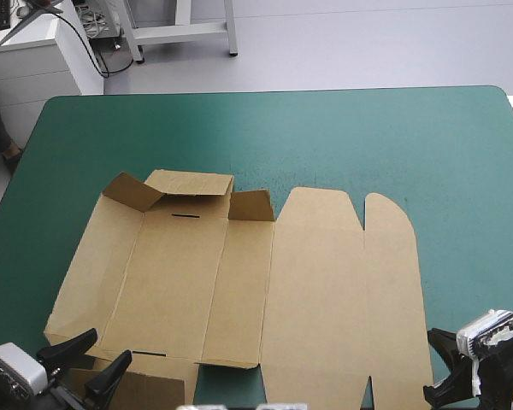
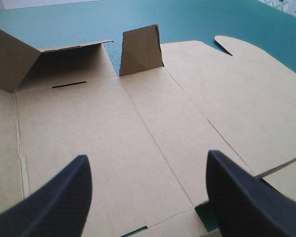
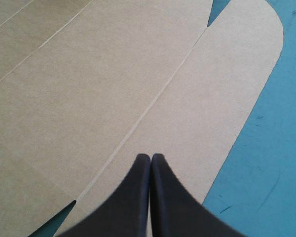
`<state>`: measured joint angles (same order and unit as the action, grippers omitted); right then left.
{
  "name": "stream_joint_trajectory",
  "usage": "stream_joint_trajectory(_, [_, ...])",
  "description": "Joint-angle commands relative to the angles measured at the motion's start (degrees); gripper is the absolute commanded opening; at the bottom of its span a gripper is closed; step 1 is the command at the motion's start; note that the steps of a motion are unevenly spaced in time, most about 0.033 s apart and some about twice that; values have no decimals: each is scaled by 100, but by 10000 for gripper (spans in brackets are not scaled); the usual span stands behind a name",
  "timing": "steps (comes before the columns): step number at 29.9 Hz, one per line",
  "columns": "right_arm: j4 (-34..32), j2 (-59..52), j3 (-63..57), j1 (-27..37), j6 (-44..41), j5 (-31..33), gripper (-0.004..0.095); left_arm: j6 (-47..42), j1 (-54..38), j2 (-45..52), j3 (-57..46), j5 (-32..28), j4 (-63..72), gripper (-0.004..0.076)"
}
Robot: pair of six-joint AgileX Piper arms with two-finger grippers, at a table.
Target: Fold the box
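Note:
The brown box (image 1: 325,290) lies as a cut sheet on the teal-green cover (image 1: 368,137), mostly flat. At its far left end a wall panel (image 1: 188,184) and a small side flap (image 1: 251,205) stand raised; the flap (image 2: 140,49) is upright ahead of my left gripper. My left gripper (image 1: 103,350) sits at the sheet's near left corner, open, its fingers apart over the flat board (image 2: 113,128) with nothing between them (image 2: 148,155). My right gripper (image 1: 440,367) is at the near right corner, shut, its tip (image 3: 150,158) at the right edge of the lid panel.
Bare teal-green cover (image 3: 266,163) runs right of the lid panel and from the sheet to the table's far edge (image 1: 274,92). A near flap of board (image 1: 150,389) lies beside my left gripper at the table's near edge.

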<state>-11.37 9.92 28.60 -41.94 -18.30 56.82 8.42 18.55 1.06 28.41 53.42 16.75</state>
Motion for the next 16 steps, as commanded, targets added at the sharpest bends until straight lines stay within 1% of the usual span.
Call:
stream_joint_trajectory(1, [-73, 63, 122, 26, 59, -406, -15, -187, 31, -129, 139, -451, -45, 473])
stream_joint_trajectory(4, [-49, 63, 122, 26, 59, -406, -16, -570, 31, -543, 315, -476, -210, 473])
stream_joint_trajectory(9, [59, 63, 122, 26, 59, -406, -17, -700, 31, -1643, 997, -436, -600, 473])
stream_joint_trajectory(11, [85, 63, 122, 26, 59, -406, -17, -917, 31, -2224, 1341, -322, -858, 473])
stream_joint_trajectory(14, [124, 63, 122, 26, 59, -406, -17, -1362, 31, -3105, 1917, 52, -1391, 473])
stream_joint_trajectory(16, [133, 63, 122, 26, 59, -406, -17, -1416, 31, -3586, 2250, 284, -1552, 473])
